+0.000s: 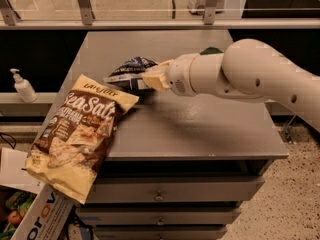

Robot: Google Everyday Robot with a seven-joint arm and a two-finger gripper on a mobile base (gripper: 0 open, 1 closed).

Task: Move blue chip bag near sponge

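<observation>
Camera view: the gripper (146, 79) sits over the left-rear part of the table (200, 129). Its pale fingers (156, 74) are pinched on the right end of the blue bag (129, 70). The bag looks held just clear of the top, with a shadow under it, beside the upper corner of the Sea Salt bag (80, 134), which hangs over the table's left front edge. A sliver of dark green, most likely the sponge (211, 50), shows at the back right of the table, mostly hidden behind the arm (250, 74).

The step in hand seems to be the carry: the grasp is made and the bag is off the table but well apart from the sponge. The next move calls for sweeping the bag right and back across the table. It must be kept high enough not to drag, then set down just beside the sponge without knocking it.

Containers: the drawers (160, 196) under the table are closed, so their contents are hidden. A pump bottle (22, 86) stands on a ledge to the left. A cardboard box (42, 219) lies at lower left. What it holds cannot be told.
</observation>
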